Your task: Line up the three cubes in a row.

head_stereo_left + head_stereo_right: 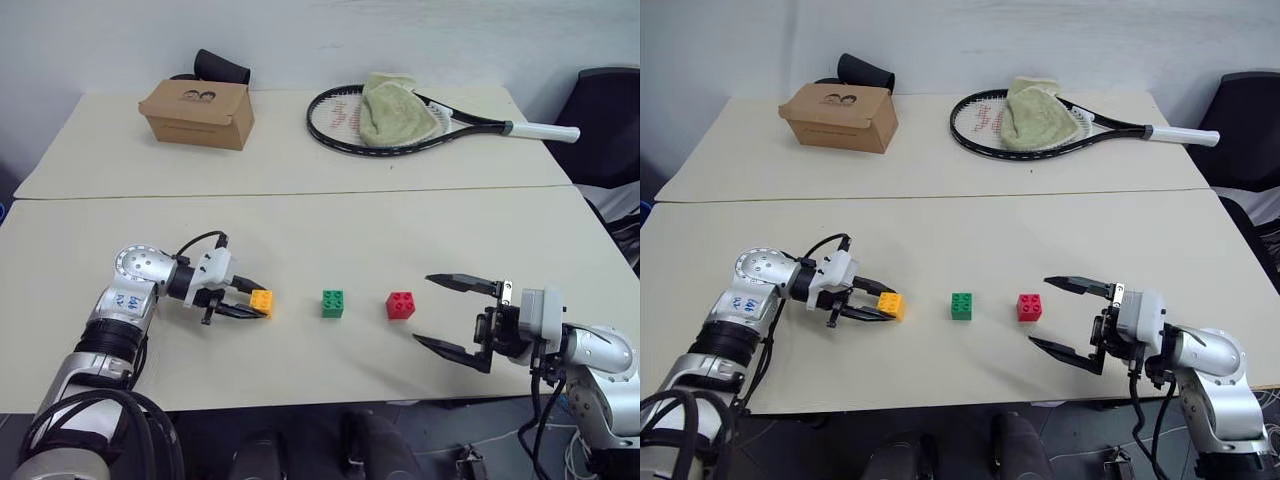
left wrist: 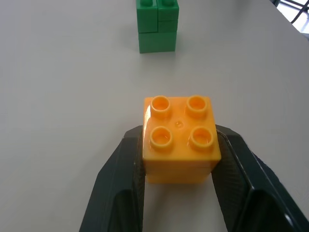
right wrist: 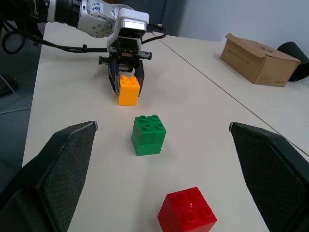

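Three studded cubes lie in a line on the near table: yellow-orange cube (image 1: 262, 301) at the left, green cube (image 1: 333, 303) in the middle, red cube (image 1: 400, 305) at the right. My left gripper (image 1: 252, 304) is shut on the yellow-orange cube (image 2: 179, 142), its black fingers (image 2: 120, 179) pressing both sides while the cube rests on the table. My right gripper (image 1: 447, 313) stands wide open just right of the red cube (image 3: 187, 212), pointing toward it and holding nothing. The green cube (image 3: 148, 134) sits apart from both grippers.
On the far table stand a brown cardboard box (image 1: 197, 112), a dark object (image 1: 221, 68) behind it, and a tennis racket (image 1: 420, 122) with a green cloth (image 1: 394, 108) on its head. A dark chair (image 1: 608, 110) is at the right edge.
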